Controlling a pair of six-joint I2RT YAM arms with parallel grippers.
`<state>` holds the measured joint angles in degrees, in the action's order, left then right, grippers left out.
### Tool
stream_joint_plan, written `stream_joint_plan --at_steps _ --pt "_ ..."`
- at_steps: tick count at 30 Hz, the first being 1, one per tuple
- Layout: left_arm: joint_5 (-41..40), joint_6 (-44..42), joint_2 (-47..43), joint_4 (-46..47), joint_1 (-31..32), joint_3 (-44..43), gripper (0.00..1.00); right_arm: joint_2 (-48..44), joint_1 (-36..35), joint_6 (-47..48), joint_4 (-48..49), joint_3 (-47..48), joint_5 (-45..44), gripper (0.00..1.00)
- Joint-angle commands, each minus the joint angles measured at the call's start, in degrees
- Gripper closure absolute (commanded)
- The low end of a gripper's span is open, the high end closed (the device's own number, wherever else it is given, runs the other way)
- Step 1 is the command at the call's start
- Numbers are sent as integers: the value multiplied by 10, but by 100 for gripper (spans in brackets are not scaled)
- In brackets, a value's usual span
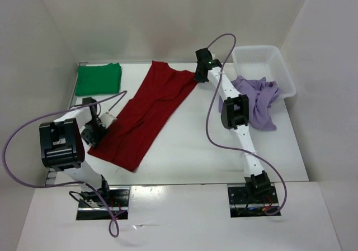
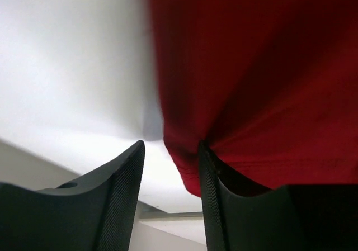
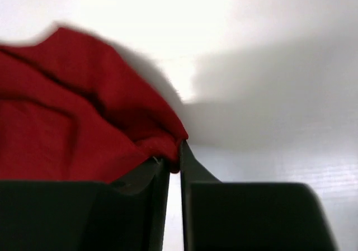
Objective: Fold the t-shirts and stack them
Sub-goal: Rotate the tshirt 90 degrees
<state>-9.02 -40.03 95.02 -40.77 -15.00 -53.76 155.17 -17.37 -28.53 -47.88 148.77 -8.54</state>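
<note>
The dark red t-shirt (image 1: 151, 105) lies spread flat in a long diagonal band across the middle of the table (image 1: 190, 150). It runs from the far centre down toward the near left. Its cloth is plain, soft and matte, with shallow creases along its length. In the left wrist view a stitched hem line shows along its edge. Any label on it is too small or too hidden to read.

The bright green t-shirt (image 1: 99, 79) sits folded into a neat rectangle at the far left corner of the table, well apart from the red one. The pale lavender t-shirt (image 1: 263, 91) lies crumpled at the far right. It touches the near side of the white lattice basket (image 1: 263, 50) and is partly covered by the right arm.

The left end effector (image 2: 170, 147) is at the near left edge of the red shirt and is released. Its fingers stand apart, with a corner of the hem against the right finger and bare table showing in the rest of the gap.

The right end effector (image 3: 173, 156) is at the shirt's far right corner. It is clenched, grasping a small fold of the red cloth at its fingertips.
</note>
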Motion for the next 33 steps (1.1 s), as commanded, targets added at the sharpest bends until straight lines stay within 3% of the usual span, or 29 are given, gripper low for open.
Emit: stream_joint_plan --at_steps 1,2,3,5,6,8,10,13,15,16,17,18,19,23,25,29,31,33 --pt "48 40 -6 -67 65 8 49 62 1 67 -79 139 -24 84" --pt "48 58 0 -67 78 15 48 67 1 82 -78 178 -31 74" --pt "48 68 8 -67 88 15 48 77 1 90 -78 190 -46 50" --pt "37 93 14 -67 101 21 48 69 1 113 -66 190 -38 27" --pt "37 98 14 -74 101 21 48 52 6 113 -66 190 -38 11" --pt "37 98 8 -86 101 13 48 23 13 128 -80 172 -38 0" --pt "37 98 -12 -97 101 7 48 -45 18 133 -103 149 -49 0" --pt "43 98 -37 -105 101 7 45 -179 18 139 -117 31 -31 0" --pt "43 98 -57 -110 101 7 44 -259 -12 132 -106 -42 -76 0" --pt "43 98 -64 -110 101 7 44 -354 -32 132 -89 -91 -118 0" --pt "43 98 -71 -110 101 7 44 -405 -82 139 -65 -215 -206 0" --pt "43 98 -85 -105 101 12 42 -459 -107 139 -33 -285 -229 0" --pt "48 98 -91 -105 101 12 42 -560 -130 133 22 -416 -240 0" --pt "72 98 -109 -99 89 17 41 -742 -193 2 113 -684 -86 0" --pt "72 98 -109 -91 89 22 40 -768 -291 -96 153 -780 -77 0" --pt "72 98 -109 -72 89 29 40 -708 -421 -224 179 -821 -60 2" --pt "72 98 -109 -72 89 34 40 -670 -488 -254 185 -798 -74 11" --pt "77 98 -114 -72 89 34 40 -604 -521 -265 185 -763 -60 37"
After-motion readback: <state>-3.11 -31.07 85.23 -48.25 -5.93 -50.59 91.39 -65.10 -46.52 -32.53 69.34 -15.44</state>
